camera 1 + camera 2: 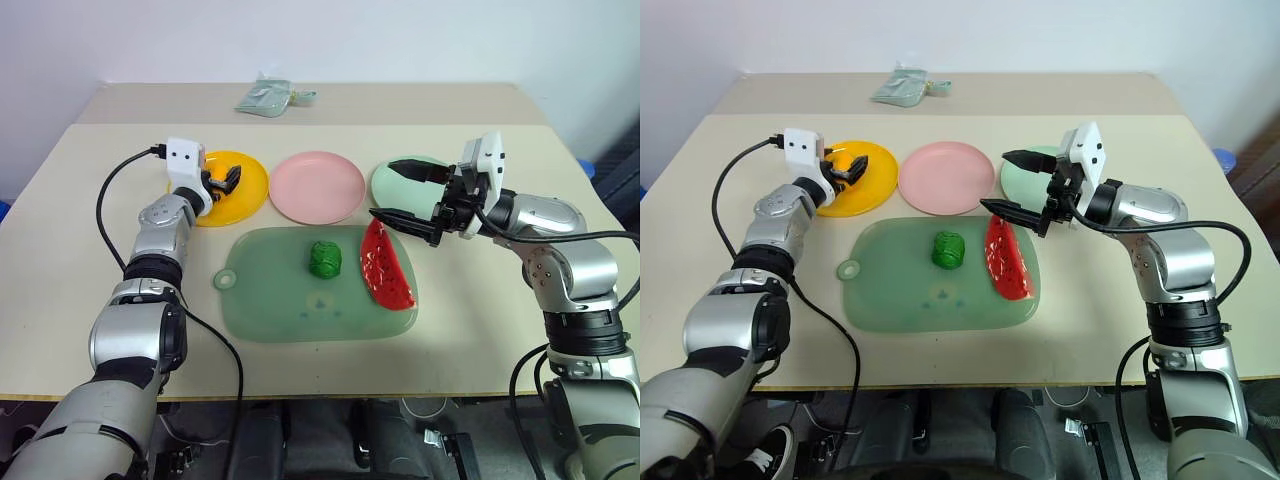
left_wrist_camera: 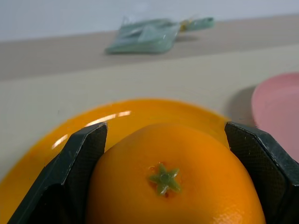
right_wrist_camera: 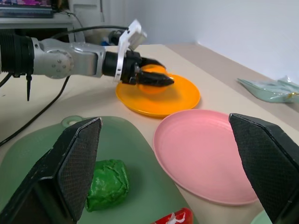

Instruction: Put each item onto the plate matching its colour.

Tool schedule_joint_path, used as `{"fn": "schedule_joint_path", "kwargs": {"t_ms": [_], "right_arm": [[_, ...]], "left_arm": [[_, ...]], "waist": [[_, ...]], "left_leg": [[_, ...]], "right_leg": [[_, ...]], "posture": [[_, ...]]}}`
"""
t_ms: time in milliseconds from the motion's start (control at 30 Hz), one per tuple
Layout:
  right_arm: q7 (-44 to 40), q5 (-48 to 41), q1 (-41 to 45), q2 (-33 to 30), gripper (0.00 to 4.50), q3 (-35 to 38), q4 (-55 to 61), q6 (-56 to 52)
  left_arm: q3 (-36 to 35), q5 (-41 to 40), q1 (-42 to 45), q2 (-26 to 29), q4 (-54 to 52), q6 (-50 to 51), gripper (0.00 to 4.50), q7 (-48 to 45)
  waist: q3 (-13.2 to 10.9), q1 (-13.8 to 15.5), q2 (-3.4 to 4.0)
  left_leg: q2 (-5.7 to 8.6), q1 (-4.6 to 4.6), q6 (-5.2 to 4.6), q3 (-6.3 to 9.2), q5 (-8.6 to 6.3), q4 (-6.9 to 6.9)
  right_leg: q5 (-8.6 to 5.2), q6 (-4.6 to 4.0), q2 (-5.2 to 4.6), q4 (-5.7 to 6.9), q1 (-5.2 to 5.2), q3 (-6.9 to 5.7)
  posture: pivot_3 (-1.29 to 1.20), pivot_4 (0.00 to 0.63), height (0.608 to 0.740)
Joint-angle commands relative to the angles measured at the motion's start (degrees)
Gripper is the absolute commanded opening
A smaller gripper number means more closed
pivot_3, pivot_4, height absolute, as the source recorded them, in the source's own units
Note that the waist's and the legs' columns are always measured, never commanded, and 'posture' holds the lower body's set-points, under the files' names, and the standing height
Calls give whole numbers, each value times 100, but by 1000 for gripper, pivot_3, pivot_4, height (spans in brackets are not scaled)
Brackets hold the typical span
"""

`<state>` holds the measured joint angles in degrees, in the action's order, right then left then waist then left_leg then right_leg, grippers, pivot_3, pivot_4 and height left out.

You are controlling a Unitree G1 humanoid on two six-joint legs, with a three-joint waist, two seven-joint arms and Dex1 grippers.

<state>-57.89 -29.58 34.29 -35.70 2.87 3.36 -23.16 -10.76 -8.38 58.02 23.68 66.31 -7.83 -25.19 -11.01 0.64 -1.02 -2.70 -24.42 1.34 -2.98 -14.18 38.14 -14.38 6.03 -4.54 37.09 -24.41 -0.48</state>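
My left gripper (image 1: pixel 225 183) is shut on the round orange fruit (image 2: pixel 173 177), holding it over the yellow plate (image 1: pixel 248 196); I cannot tell whether the fruit touches the plate. The pink plate (image 1: pixel 316 187) and the mint green plate (image 1: pixel 392 186) stand bare to its right. A knobbly dark-green ball (image 1: pixel 325 258) and a red watermelon wedge (image 1: pixel 388 265) lie on the pale-green mat (image 1: pixel 270 300). My right gripper (image 1: pixel 382 188) hangs open and holds nothing, just above the wedge's far end and in front of the mint plate.
A crumpled pale-green bag (image 1: pixel 265 97) lies at the back of the table. A black cable (image 1: pixel 104 205) loops beside my left arm.
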Motion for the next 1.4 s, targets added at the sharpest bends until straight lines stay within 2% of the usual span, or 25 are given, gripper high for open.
{"fn": "schedule_joint_path", "kwargs": {"t_ms": [33,200,367,467,567,733,833,967,1233,1400], "right_arm": [[-19,-74,-61,-107,4500,197,309,76],[-11,-25,-80,-112,4500,188,295,144],[-65,-53,-57,-152,4500,231,251,171],[-88,58,-60,-215,4500,192,239,249],[-42,-73,-45,-279,4500,139,383,-93],[182,-522,-54,-570,4500,87,1011,-1419],[489,-504,-52,-617,4500,27,1405,-1781],[518,-425,-223,-622,4500,52,1586,-1690],[306,-475,-285,-593,4500,11,1769,-1439],[616,-479,-143,-352,4500,-68,1891,-1516]], "left_arm": [[-343,-296,267,122,-83,-152,4496,-140],[-298,-288,337,194,-360,-306,4496,-509],[-158,-1007,-16,275,-1923,160,4496,-2733],[-69,-1231,-334,393,-2642,638,4496,-3332],[31,-1712,-830,513,-3629,1159,4496,-4201],[301,-2432,-1824,791,-5078,2190,4496,-5326],[426,-2306,-2095,917,-5264,2096,4496,-5545],[481,-2213,-2183,957,-5134,1924,4496,-5680],[1377,-976,-2168,317,-4559,399,4496,-5333],[1011,-1490,-2035,95,-4607,518,4496,-5198]], "waist": [[0,9,0],[0,6,0],[0,2,0],[0,-21,3],[0,-62,3],[0,-98,4],[0,-94,3],[0,-98,3],[1,-34,3],[1,-39,3]], "left_leg": [[0,-1,0,0,0,0],[0,0,1,0,0,0],[0,-2,2,-1,1,0],[0,0,2,-2,1,-1],[-2,3,2,-1,1,-2],[-4,1,1,0,1,-1],[-4,2,1,3,1,0],[-3,1,1,5,0,1],[-1,-1,0,3,0,2],[-2,0,0,4,0,2]], "right_leg": [[0,0,0,0,0,0],[0,0,0,0,0,0],[0,0,0,-1,0,0],[0,0,0,-1,0,1],[-1,-1,1,5,0,2],[-1,-2,0,4,0,2],[-1,-3,-1,5,1,2],[-1,-4,0,4,1,2],[-1,-3,-1,0,1,2],[-1,-3,0,1,0,2]], "posture": [[0,150,740],[0,150,740],[0,150,740],[0,150,740],[0,150,740],[0,150,740],[0,150,740],[0,150,740],[0,150,740],[0,150,740]]}}
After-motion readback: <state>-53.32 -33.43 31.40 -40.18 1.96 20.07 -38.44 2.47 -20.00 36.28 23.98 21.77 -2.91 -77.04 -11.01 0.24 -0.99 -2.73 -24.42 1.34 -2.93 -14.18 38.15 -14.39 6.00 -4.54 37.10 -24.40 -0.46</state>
